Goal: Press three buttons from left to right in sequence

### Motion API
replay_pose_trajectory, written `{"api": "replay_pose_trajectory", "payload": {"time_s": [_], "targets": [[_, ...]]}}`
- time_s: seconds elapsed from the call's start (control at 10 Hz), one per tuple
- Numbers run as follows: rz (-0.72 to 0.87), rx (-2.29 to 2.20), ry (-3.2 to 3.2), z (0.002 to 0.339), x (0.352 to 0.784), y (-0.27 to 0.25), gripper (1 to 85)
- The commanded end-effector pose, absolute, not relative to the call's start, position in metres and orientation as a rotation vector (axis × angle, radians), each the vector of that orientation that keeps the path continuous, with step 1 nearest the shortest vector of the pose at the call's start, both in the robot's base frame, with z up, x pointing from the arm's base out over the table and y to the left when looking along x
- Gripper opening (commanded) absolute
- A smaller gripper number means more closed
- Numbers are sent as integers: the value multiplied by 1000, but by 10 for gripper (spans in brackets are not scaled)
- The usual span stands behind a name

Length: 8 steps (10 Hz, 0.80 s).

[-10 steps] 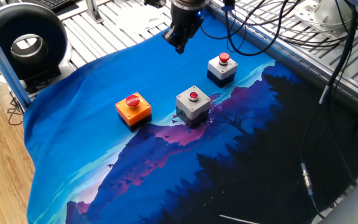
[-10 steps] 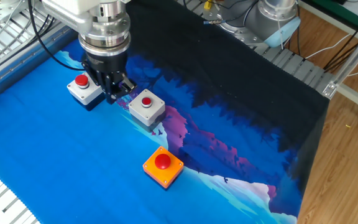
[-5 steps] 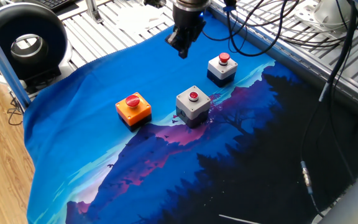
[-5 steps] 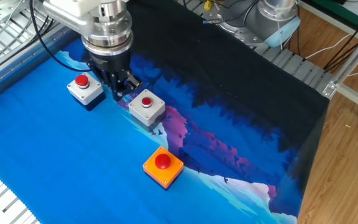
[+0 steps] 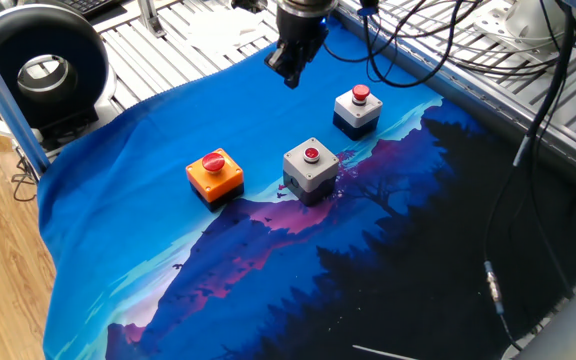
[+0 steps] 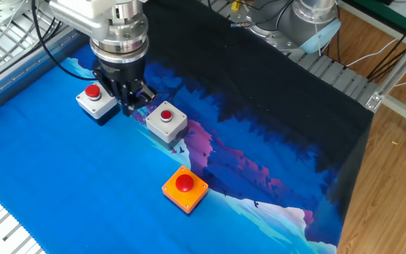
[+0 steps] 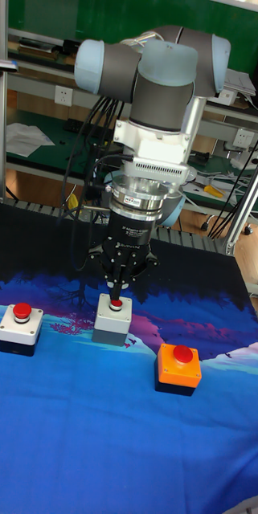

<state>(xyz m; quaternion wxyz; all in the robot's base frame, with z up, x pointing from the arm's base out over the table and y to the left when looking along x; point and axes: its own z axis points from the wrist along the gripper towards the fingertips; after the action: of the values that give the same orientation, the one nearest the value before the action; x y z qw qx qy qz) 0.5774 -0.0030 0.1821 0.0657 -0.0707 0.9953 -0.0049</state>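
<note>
while the blue and purple landscape cloth covers the counter, the ur5 arm reaches down over it, and its pincer hangs in the air above the cloth, touching none of the boxes. its fingertips look drawn together into one dark point, though no view shows plainly whether they meet, so i cannot tell. a round black ring-shaped object sits at the counter's edge. three switch boxes stand on the cloth in a loose diagonal row, well apart from each other: the orange box, the grey box in the middle, and the white box with a dark base. each carries a round red push-button on top. in the other fixed view the pincer hangs between the white and grey boxes.
</note>
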Motion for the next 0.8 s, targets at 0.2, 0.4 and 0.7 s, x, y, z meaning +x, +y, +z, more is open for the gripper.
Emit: {"api": "replay_pose_trajectory", "payload": {"time_s": [0.2, 0.4, 0.7], "targets": [[-12, -385, 3086, 185, 582, -55, 10], [19, -484, 3091, 189, 588, -97, 10], [-33, -557, 3015, 164, 602, -149, 10]]}}
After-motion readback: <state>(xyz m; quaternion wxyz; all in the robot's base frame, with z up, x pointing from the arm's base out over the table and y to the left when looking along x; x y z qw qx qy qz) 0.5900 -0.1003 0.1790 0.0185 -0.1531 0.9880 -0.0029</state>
